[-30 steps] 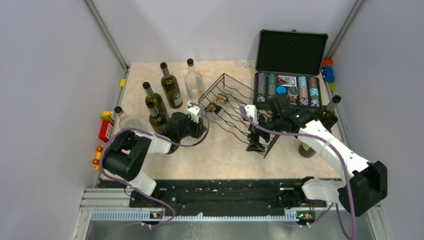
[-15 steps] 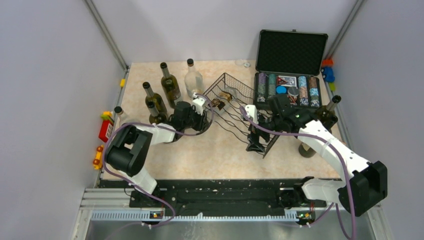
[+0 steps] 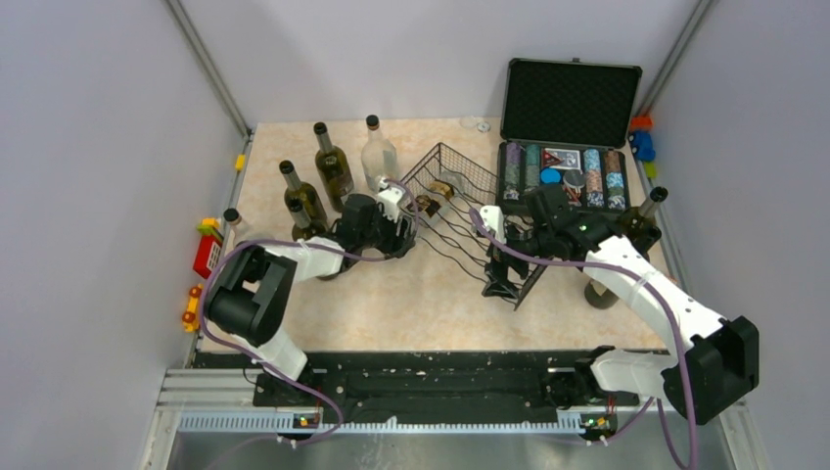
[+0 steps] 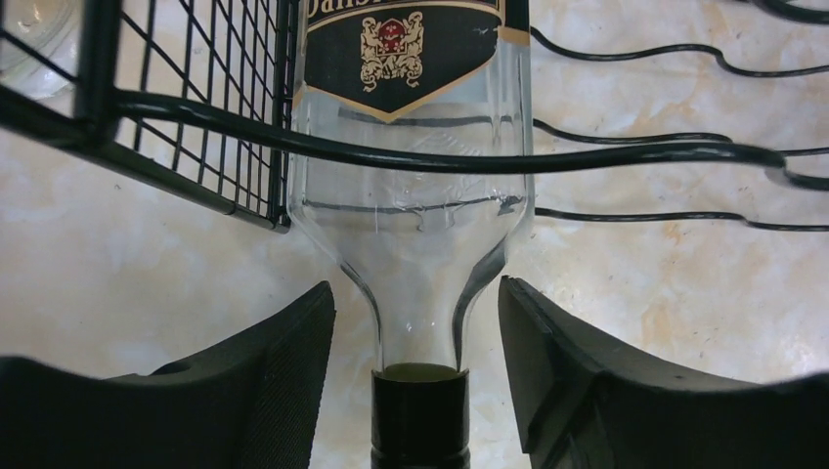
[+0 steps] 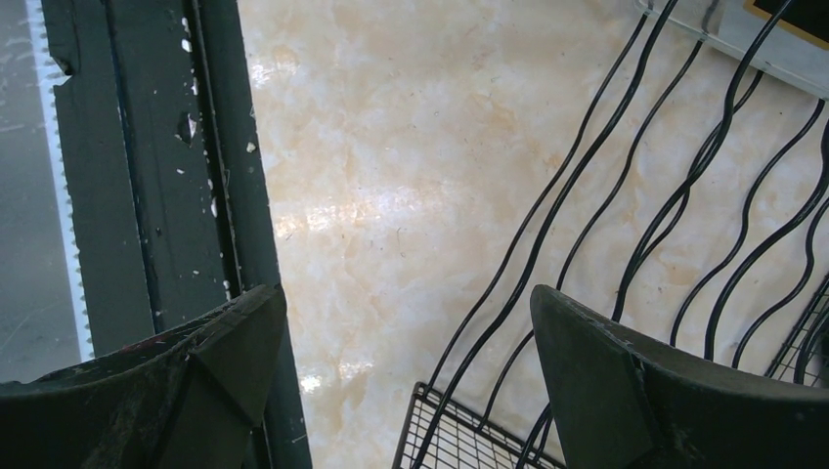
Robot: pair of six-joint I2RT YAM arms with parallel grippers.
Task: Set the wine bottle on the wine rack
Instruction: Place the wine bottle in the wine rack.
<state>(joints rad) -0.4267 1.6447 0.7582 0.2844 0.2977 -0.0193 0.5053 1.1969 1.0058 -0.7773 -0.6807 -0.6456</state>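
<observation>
A clear wine bottle (image 3: 432, 200) with a black label lies in the leftmost cradle of the black wire wine rack (image 3: 460, 220), neck pointing toward the left arm. In the left wrist view the bottle (image 4: 415, 225) rests on the rack wires (image 4: 606, 154). Its black-capped neck sits between the fingers of my left gripper (image 4: 417, 327), with a gap on each side. The left gripper (image 3: 400, 223) is open. My right gripper (image 3: 501, 269) hangs open over the rack's near end. The right wrist view shows only rack wires (image 5: 626, 215) and table between the right gripper's (image 5: 406, 322) fingers.
Several upright bottles stand at the back left: dark green ones (image 3: 335, 174) and a clear one (image 3: 379, 157). An open black case (image 3: 568, 103) of poker chips sits behind the rack. Another dark bottle (image 3: 641, 220) stands at the right edge. Small toys (image 3: 207, 253) lie off the table's left side.
My left gripper carried the bottle's neck back toward the rack, then opened and let go of it. The right arm has not moved.
</observation>
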